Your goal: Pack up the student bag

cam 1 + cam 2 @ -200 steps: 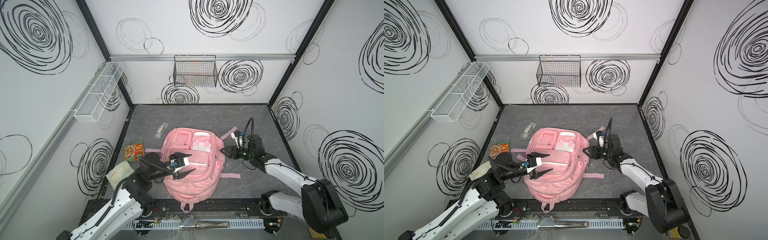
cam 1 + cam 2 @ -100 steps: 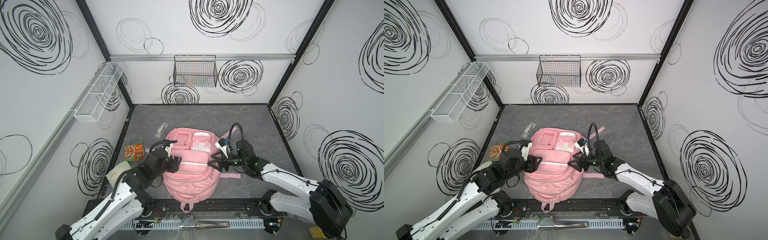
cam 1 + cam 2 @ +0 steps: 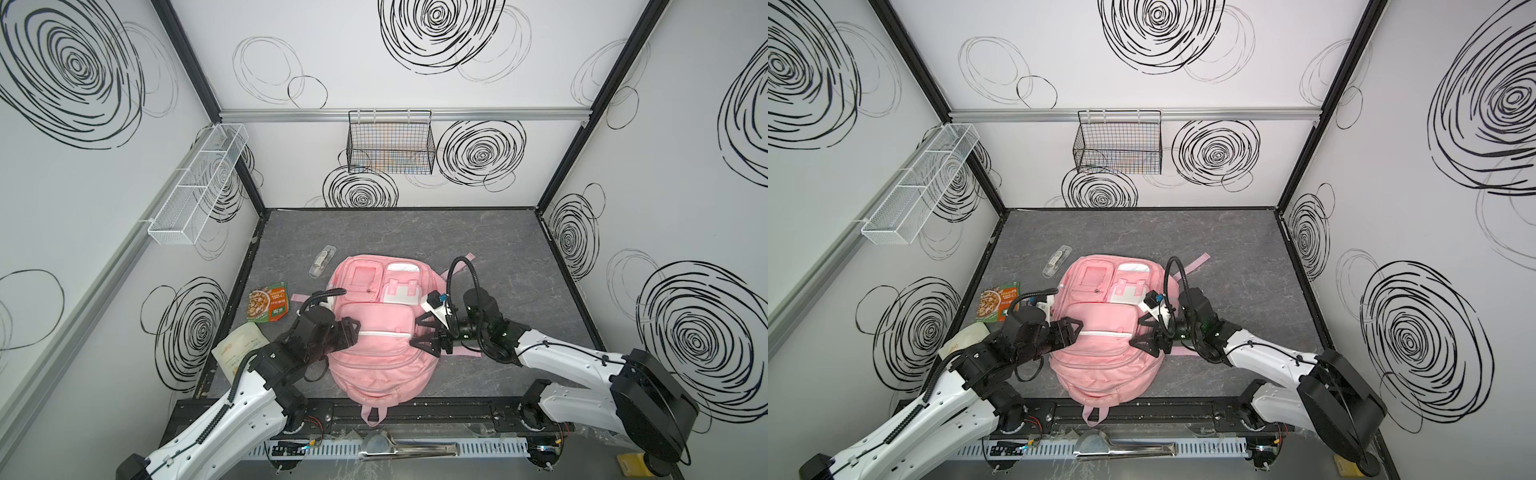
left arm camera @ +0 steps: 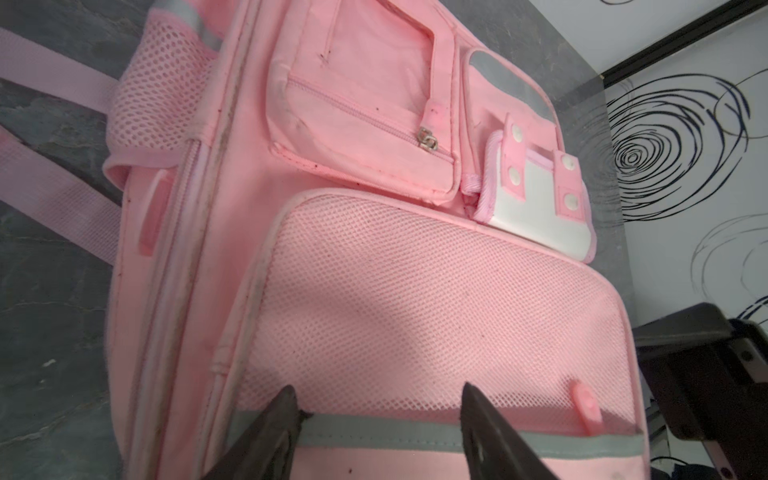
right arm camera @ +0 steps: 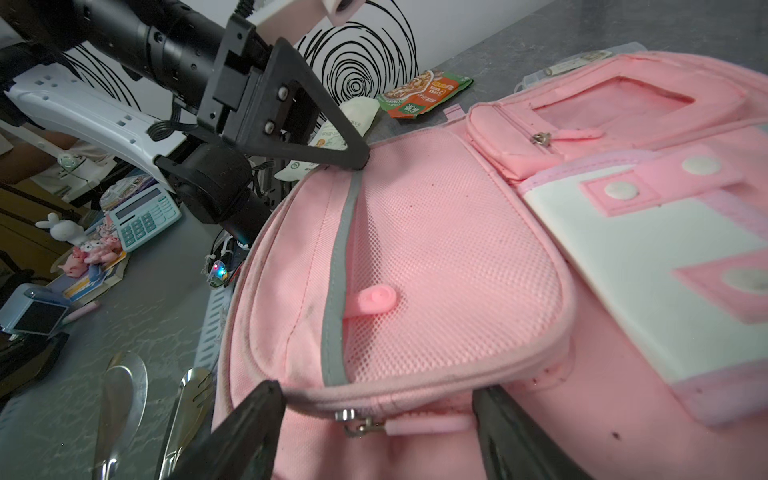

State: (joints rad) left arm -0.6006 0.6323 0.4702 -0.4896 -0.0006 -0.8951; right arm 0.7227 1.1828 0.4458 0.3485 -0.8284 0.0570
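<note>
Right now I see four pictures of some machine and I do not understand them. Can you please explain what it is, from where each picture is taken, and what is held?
It is a robot with two arms, each ending in a two-finger gripper. Both top views look down from above on the whole table. The other two come from cameras on the wrists, close to the bag. A pink bag lies flat in the middle. Beside it lie a snack packet, a white pouch and a clear case. The left gripper and right gripper stand open at the bag's two sides; neither holds anything.
</note>
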